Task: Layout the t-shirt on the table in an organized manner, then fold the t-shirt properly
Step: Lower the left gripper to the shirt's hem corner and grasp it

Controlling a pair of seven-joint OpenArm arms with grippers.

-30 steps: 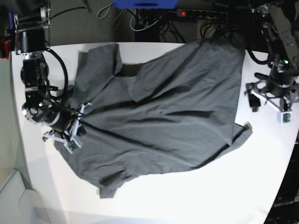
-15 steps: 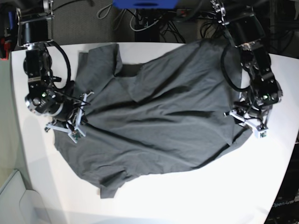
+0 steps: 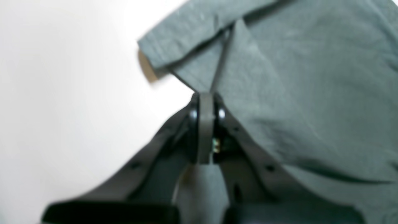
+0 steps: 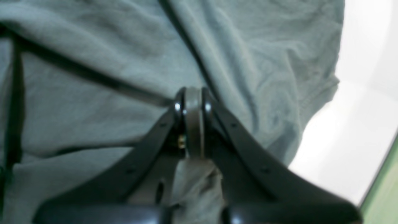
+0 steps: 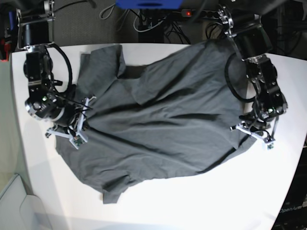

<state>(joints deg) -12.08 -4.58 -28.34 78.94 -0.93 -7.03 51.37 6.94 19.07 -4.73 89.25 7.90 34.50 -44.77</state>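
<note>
Spread wide and wrinkled across the white table (image 5: 158, 206): a dark grey t-shirt (image 5: 163, 120), skewed, one sleeve pointing toward the near edge. At the shirt's left border in the base view, the right tool (image 5: 76, 128) clamped together on a pinch of cloth, fabric bunched between its black fingers (image 4: 214, 124). At the shirt's right border, the left tool (image 5: 253, 130) likewise pressed shut on a thin fold of the hem, bare table just beside it.
</note>
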